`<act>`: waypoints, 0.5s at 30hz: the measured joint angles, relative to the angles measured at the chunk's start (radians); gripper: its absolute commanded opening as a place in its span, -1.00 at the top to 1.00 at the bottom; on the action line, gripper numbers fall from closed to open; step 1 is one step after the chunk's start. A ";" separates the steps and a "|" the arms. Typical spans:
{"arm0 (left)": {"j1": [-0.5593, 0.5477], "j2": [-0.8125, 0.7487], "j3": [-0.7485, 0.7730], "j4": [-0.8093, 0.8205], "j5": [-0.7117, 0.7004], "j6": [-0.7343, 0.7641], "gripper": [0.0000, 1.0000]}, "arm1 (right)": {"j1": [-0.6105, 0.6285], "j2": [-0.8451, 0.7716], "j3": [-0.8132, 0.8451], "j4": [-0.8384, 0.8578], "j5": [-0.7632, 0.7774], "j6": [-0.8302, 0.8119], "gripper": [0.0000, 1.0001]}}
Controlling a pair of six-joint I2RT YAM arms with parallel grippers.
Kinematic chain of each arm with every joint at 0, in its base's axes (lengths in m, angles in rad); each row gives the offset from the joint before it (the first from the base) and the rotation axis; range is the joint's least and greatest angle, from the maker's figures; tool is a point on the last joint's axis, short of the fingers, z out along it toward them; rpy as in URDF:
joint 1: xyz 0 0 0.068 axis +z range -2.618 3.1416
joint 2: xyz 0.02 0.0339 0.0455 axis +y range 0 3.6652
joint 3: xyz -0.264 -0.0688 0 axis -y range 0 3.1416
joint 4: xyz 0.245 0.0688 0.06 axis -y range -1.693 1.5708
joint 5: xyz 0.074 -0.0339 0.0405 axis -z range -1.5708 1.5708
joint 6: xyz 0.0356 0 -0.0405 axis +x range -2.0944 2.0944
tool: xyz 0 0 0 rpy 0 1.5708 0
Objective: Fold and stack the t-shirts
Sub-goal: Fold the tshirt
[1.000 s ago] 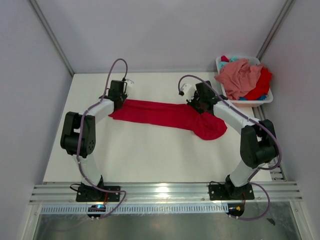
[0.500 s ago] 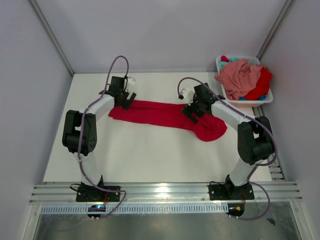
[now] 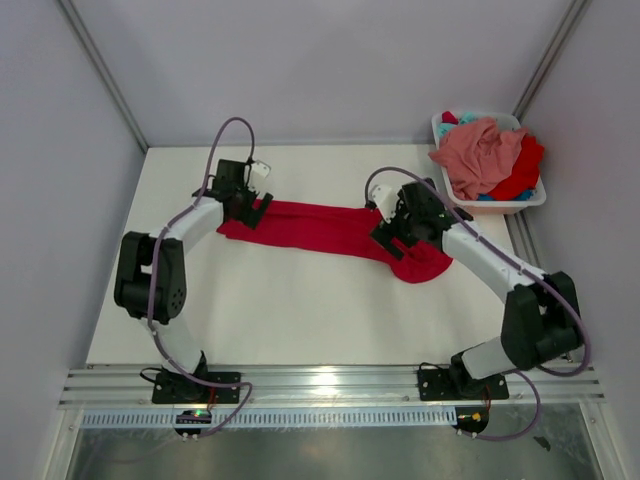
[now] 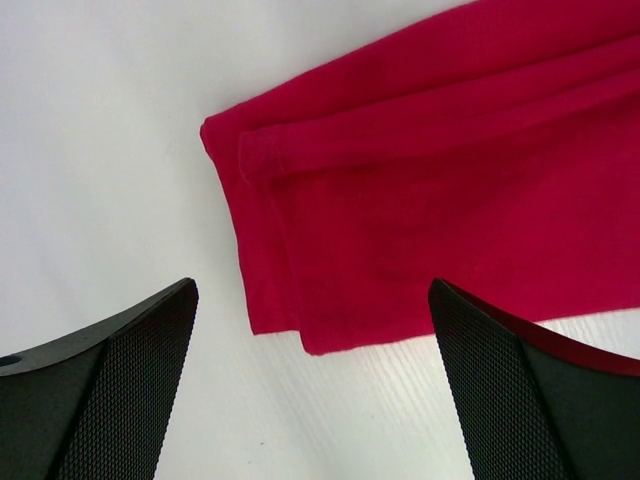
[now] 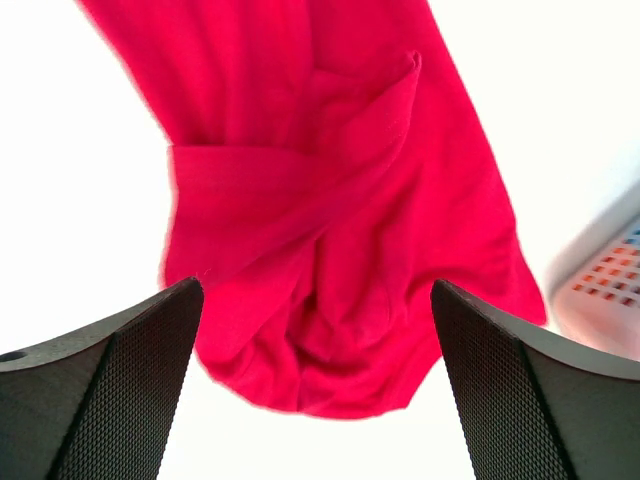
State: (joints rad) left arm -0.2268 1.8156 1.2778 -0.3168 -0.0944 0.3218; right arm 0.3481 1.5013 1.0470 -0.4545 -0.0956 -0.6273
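Jaws have just sprung wide, letting the red t-shirt (image 3: pixel 320 228) go.
Empty now, the left gripper (image 3: pixel 255 208) and right gripper (image 3: pixel 388 238) hover over its two ends; it lies stretched in a long band on the table (image 3: pixel 300 310), left of the basket (image 3: pixel 530 205), probably pulled smooth for folding.

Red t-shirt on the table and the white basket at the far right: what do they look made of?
Red t-shirt: soft knit cloth, probably cotton jersey, matte; it drapes in limp folds with a stitched hem and fine grain in the left wrist view.
Basket: likely moulded plastic, white and smooth; its rim holds a stiff straight shape, and the wall seems perforated.
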 measured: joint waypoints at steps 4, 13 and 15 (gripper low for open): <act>0.000 -0.068 -0.061 -0.001 0.018 0.002 -0.98 | 0.062 -0.193 -0.033 -0.057 -0.034 -0.014 -0.99; 0.000 -0.084 -0.057 -0.080 0.137 0.000 -0.98 | 0.179 -0.241 -0.048 -0.213 -0.154 -0.076 -0.99; 0.000 -0.084 -0.041 -0.101 0.177 0.000 -0.98 | 0.179 -0.212 -0.063 -0.228 -0.170 -0.083 -0.99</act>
State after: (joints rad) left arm -0.2268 1.7313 1.2366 -0.4175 0.0830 0.3218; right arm 0.5270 1.2896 0.9836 -0.6823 -0.2657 -0.7101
